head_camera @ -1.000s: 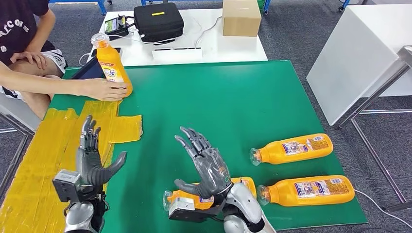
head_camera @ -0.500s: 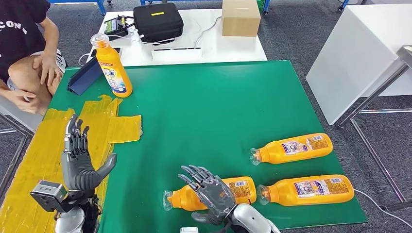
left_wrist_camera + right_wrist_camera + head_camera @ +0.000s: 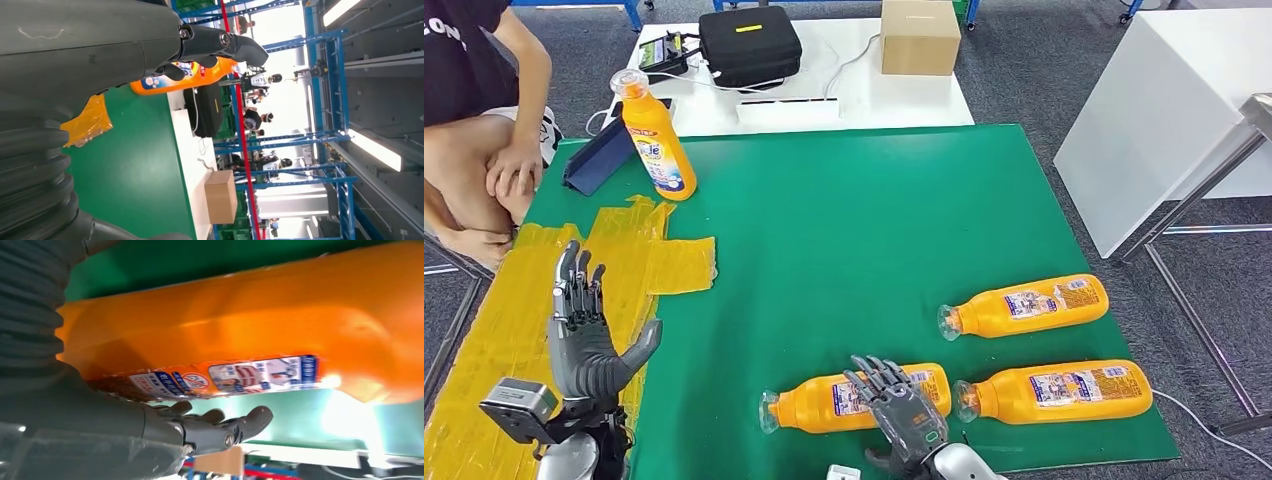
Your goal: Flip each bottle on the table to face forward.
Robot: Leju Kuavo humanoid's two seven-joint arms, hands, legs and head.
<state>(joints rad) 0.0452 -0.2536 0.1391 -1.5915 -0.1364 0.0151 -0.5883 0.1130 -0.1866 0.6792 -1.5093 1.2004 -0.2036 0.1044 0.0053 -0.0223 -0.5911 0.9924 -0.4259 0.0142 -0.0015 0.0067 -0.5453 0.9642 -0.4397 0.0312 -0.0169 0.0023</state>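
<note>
We're looking at a green mat-covered table point(image 3: 874, 220) with three orange plastic bottles lying on their sides near its right front: near bottle point(image 3: 854, 398), right one point(image 3: 1054, 391), far one point(image 3: 1024, 305); a fourth orange bottle point(image 3: 652, 135) is standing upright at the far left. Our right hand point(image 3: 902, 412) is moving fingers-spread over the near bottle, not gripping it. Our left hand point(image 3: 584, 335) is hovering over the yellow tape patch point(image 3: 514, 330), fingers apart and holding nothing.

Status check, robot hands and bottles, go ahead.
Left robot hand open, raised. Right robot hand open over nearest lying bottle, no grip confirmed. Two bottles beyond lying; one bottle upright. Nothing blocking.
</note>
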